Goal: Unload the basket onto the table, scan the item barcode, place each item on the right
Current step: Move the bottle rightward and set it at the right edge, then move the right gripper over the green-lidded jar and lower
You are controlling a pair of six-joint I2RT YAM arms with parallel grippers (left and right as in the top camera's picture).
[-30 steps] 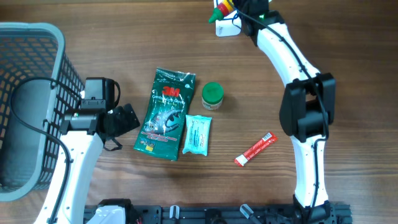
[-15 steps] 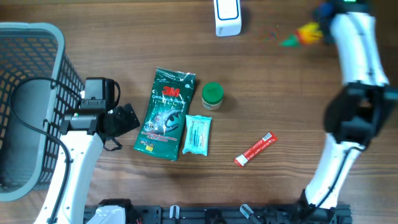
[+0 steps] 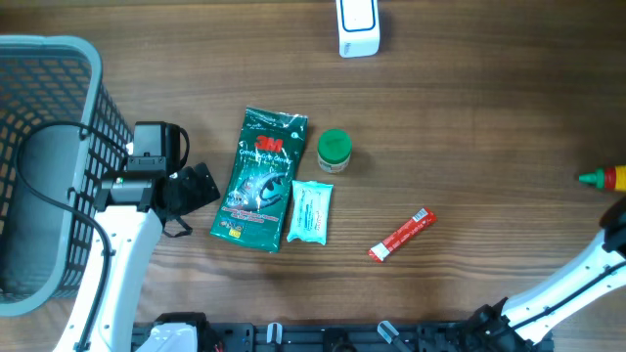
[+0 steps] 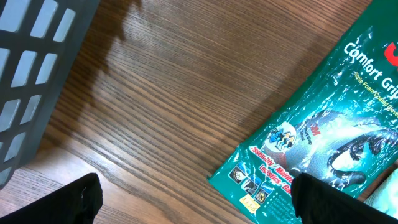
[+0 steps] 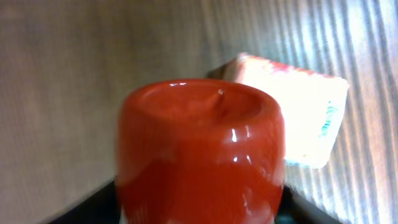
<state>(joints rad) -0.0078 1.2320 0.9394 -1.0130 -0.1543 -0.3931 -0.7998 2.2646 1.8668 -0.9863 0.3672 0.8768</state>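
Though the right arm barely enters the overhead view, the red plastic squeeze bottle with a green tip (image 3: pixel 606 178) shows at the frame edge. It is well apart from the white boxy barcode scanner (image 3: pixel 357 27), far to its right and nearer the robot. From the left wrist, the left claw (image 4: pixel 196 204) hangs spread and empty over the wooden tabletop (image 4: pixel 155 93). From the right wrist, the right claw (image 5: pixel 199 211) is opening around the bottle's base. Scanning well likely means bringing the bottle before the scanner, barcode facing its window, held steady.
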